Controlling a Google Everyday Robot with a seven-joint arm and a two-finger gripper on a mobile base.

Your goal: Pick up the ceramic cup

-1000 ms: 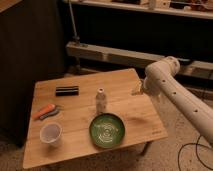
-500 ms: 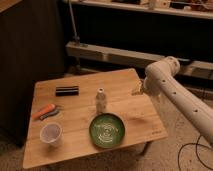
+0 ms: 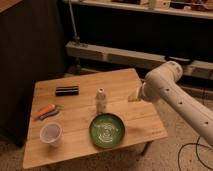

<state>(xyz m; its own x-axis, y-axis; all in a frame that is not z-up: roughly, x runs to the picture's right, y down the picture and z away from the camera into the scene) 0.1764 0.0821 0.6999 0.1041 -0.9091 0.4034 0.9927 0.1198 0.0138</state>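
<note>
The ceramic cup (image 3: 51, 134) stands upright near the front left corner of the wooden table (image 3: 120, 80), well apart from everything else on it. Its wide round rim faces up and nothing touches it.

The gripper (image 3: 134, 96) hangs over the right part of the worktop, close to the right edge and about halfway between the front and back edges. Only a small pale tip shows past the thick white arm (image 3: 180, 102), which reaches in from the right. Whether the gripper is open or closed cannot be told, and it has hold of nothing that can be seen. It is far from the cup, across the table.

A round green patterned dish (image 3: 107, 130) lies near the front edge, right of the middle. A whitish narrow-necked bottle (image 3: 101, 100) stands upright just behind it, near the centre of the worktop. A black rectangular block (image 3: 67, 90) lies toward the back left. An orange-handled tool (image 3: 44, 111) lies beside the left edge, between the block and the cup.
</note>
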